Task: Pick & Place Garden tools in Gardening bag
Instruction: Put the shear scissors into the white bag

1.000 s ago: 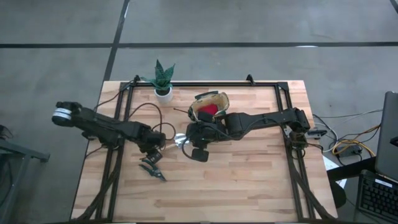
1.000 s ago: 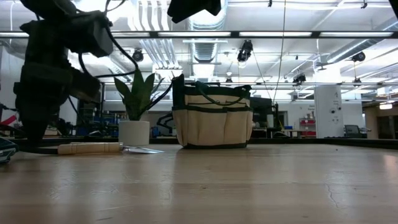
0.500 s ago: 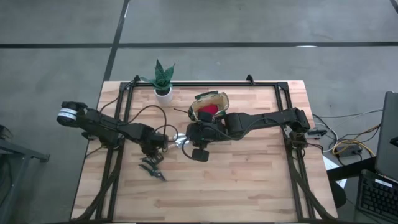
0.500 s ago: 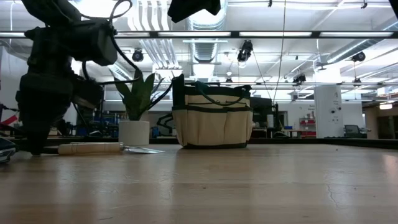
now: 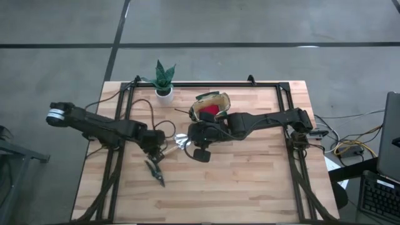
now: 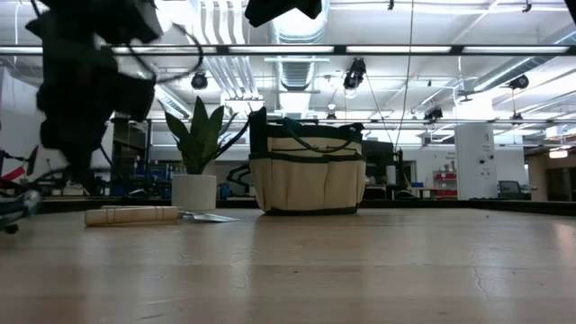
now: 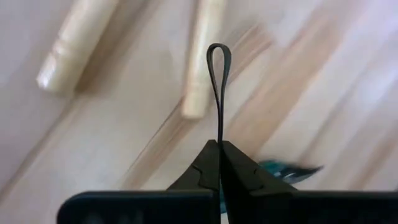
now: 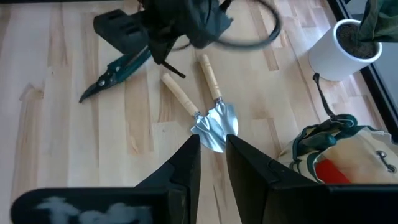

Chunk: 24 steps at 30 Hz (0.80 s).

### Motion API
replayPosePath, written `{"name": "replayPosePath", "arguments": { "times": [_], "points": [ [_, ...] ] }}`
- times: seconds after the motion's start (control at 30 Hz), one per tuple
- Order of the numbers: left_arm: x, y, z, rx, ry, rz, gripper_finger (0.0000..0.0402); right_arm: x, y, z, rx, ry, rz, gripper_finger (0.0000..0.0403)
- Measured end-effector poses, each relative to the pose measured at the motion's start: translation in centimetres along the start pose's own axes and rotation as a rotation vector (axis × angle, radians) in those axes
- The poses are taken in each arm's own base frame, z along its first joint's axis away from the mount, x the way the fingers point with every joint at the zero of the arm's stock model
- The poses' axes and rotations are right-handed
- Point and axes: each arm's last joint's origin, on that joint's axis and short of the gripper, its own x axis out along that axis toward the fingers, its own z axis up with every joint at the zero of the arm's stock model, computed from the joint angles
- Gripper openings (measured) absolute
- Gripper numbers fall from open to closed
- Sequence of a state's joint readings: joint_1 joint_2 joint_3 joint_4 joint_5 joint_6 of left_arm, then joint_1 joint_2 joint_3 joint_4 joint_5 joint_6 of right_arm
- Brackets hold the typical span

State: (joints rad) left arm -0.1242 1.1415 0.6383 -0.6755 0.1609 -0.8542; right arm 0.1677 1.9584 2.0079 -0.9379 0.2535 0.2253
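My left gripper hangs over the table's left-middle, shut on a thin dark loop of the teal-handled pruning shears. The shears slant below it, blade tip toward the near edge. Two wooden-handled trowels lie side by side on the boards, silver blades toward my right gripper. That gripper is slightly open with nothing between its fingers, just right of the trowels. The tan gardening bag stands open behind it with a red soft item inside. My left gripper pinches the thin dark loop at the shears' handle end between its two shut fingers, coming from above. The loop's free bend sticks out past the fingertips. The shears hang tilted below, handle end up; whether the blade tip rests on the table I cannot tell.
A green plant in a white pot stands at the far edge, left of the bag. A black frame runs round the table's edge. Bare boards lie toward the near and right sides. In the low view the bag stands to the right of a trowel handle.
My left gripper has risen from the table beside the trowel handles. The shears have swung round with it: they lay splayed on the boards and now slant in one line toward the near edge, their handle end raised.
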Motion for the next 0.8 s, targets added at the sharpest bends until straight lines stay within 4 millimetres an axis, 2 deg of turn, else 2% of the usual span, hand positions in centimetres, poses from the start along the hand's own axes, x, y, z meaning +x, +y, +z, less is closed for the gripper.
{"name": "replayPosePath", "arguments": {
  "times": [0.4,0.63,0.8],
  "points": [
    [-6.5,-3.1,1.7,0.051,-0.317,-0.142,0.0001,-1.7,-0.2,0.9,0.027,-0.089,0.053,0.0082],
    [-8.6,-4.9,2.5,0.096,-0.432,-0.143,0.0001,-2.7,0.0,2.1,0.114,-0.179,0.251,0.0079],
    [-9.6,-6.1,2.8,0.111,-0.516,-0.164,0.0000,-2.5,-0.6,2.3,0.223,-0.164,0.274,0.0096]
  ]
}}
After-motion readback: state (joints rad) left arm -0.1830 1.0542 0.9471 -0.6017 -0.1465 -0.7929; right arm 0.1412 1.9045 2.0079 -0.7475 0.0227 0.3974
